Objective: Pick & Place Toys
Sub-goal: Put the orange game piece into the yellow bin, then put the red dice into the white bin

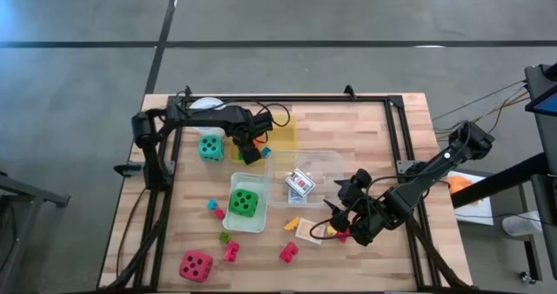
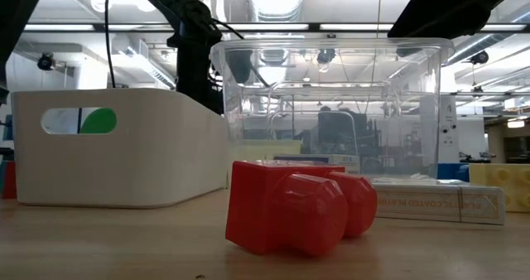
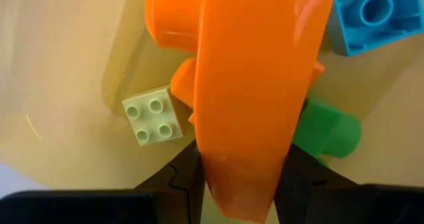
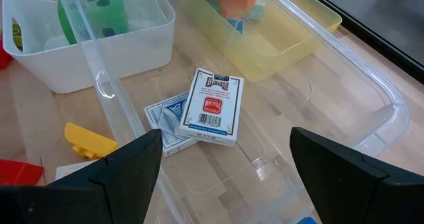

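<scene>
At the table's left front lies the red die, with two red blocks to its right. Farther back sits the teal die, just beside the left arm. The left gripper hangs over the yellow tray and is clamped on a long orange block — the wrist view shows the piece pinched between both dark fingers, standing up over the tray floor. Below it in the tray lie a pale green studded block, a green block and a blue block.

Near the middle, the green die rests inside the white bin, beside the clear plastic box. Two card packs lie in that box: a red-and-white pack leaning on top of a blue-backed one.

Right of the bin, a yellow block lies on the wood just outside the box wall (a card-like flat piece next to it is only partly visible). The right gripper hovers near the box's front right edge, its fingers spread wide with nothing between them, pointing toward the card packs.

In the low view a red block fills the foreground, in front of the clear box.
</scene>
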Robot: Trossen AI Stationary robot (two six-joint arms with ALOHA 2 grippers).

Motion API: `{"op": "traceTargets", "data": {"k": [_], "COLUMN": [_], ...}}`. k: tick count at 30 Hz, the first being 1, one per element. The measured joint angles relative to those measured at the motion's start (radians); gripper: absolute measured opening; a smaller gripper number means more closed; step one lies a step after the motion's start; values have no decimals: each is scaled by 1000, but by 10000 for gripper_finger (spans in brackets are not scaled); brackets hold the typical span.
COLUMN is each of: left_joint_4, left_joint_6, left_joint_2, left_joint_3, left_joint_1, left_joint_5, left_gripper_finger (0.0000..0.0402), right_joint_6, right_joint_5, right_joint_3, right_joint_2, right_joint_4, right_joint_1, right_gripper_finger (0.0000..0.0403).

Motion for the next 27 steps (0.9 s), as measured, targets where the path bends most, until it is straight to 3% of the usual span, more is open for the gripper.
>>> {"op": "traceTargets", "data": {"k": [11,21,24,27], "left_joint_4": [2,-5,-15,-28], "left_joint_6": [-34,-60,-60,-59], "left_joint_2": [1,6,6,6], "left_joint_3": [-1,-4,-3,-3], "left_joint_1": [-1,-2,-2,-2], "left_joint_5": [3,6,6,6], "left_gripper_finger": [122,337,378,394], "right_joint_6": [0,0,0,0], "right_joint_5": [1,1,0,0], "right_joint_3": [0,0,0,0], "right_joint_2": [0,0,0,0], "right_joint_4": [-1,-1,-1,-1], "right_joint_1": [0,0,0,0], "right_gripper_finger": [325,325,325,325]}}
